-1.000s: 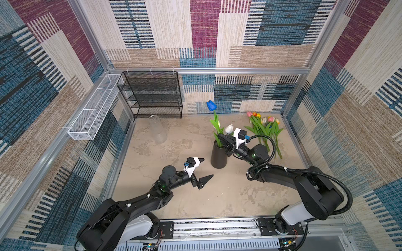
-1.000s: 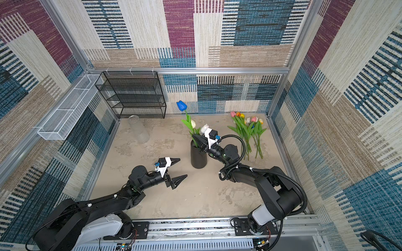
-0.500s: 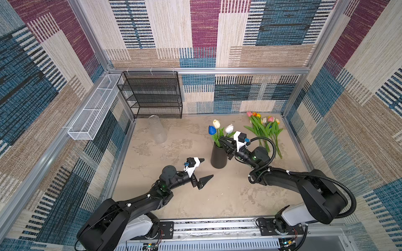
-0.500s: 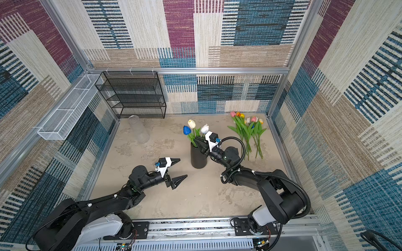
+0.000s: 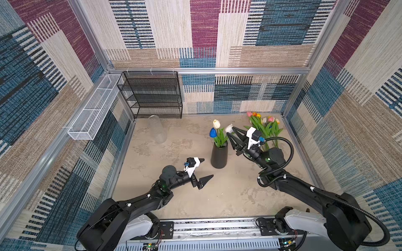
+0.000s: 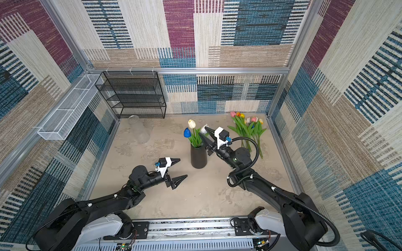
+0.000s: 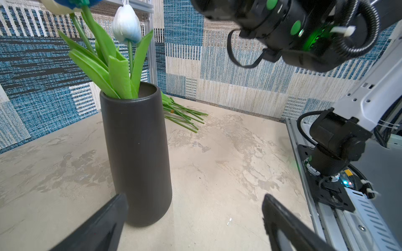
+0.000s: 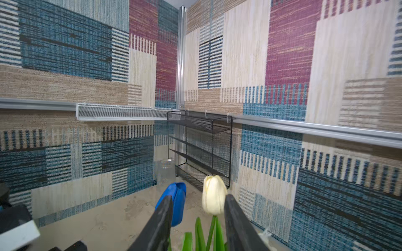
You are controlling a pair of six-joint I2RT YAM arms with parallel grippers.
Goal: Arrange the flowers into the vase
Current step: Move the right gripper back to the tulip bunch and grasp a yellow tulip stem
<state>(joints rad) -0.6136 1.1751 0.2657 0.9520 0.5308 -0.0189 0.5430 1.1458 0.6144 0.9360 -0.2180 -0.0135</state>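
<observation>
The jaws of the right gripper (image 5: 230,131) have parted partway, freeing the blue tulip (image 5: 213,133), now standing in the vase (image 5: 219,157) beside two pale tulips (image 5: 216,124); the left gripper (image 5: 207,168), jaws wide and empty, hovers nearby, and the bunch (image 5: 264,128) on the worktop (image 5: 217,195) waits.

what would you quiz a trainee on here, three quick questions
1. True or false: the left gripper is shut.
2. How many tulips stand in the vase? A two, B three, C five.
3. Which gripper is up by the tulip heads?
Key: 1 false, it is open and empty. 2 B. 3 the right gripper, jaws apart.
</observation>
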